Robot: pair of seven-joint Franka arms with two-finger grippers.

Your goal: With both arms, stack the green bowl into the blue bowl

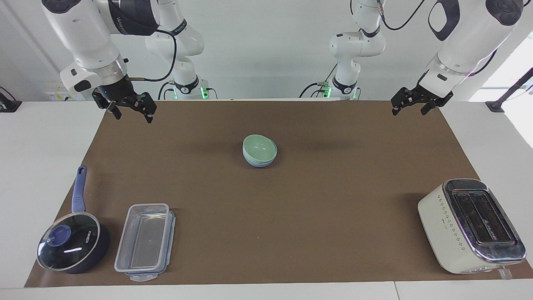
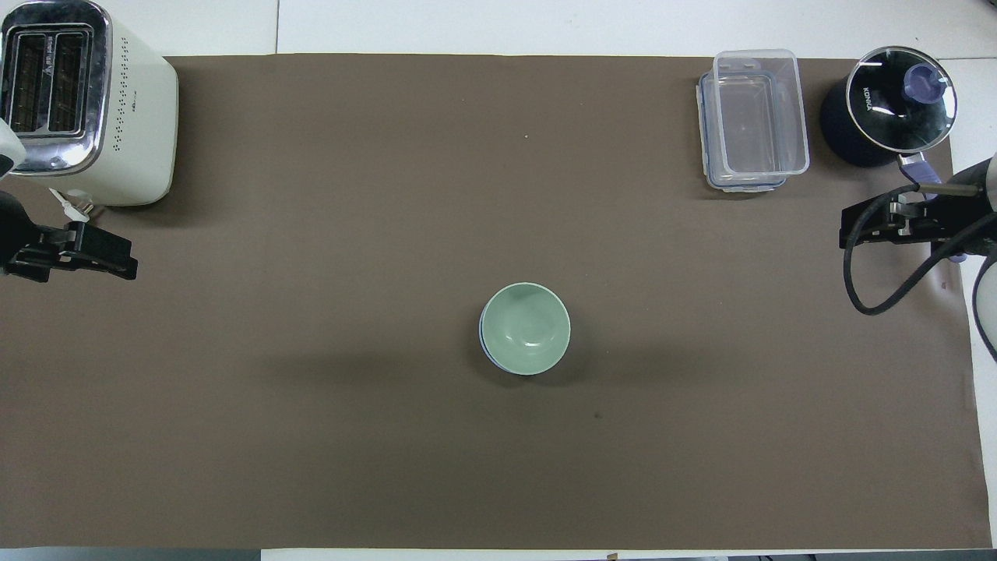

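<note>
The green bowl [image 1: 260, 149] sits nested in the blue bowl [image 1: 259, 162] at the middle of the brown mat [image 1: 316, 200] on the tabletop, so the stacking looks done; only a thin blue edge shows under the green rim. By my reading little can go wrong now, though two risks remain. The green bowl seems to sit slightly tilted in the facing view (its rim looks higher on the side toward the robots), so a bump to the tabletop could rock it or slide it askew. And if either arm swings back low across the mat, it could clip the stack and knock the bowls apart.

Both grippers are well apart from the bowls and carry nothing. The right gripper [image 1: 130, 109] hangs in the air toward the right arm's end of the tabletop from the bowls, its fingers spread wide and empty. The left gripper [image 1: 413, 105] waits toward the left arm's end from the bowls, also spread apart and touching nothing.

The toaster [image 1: 470, 225], the clear container [image 1: 145, 241] and the lidded saucepan [image 1: 71, 243] all stand farther from the robots than the bowls, out of the way.
</note>
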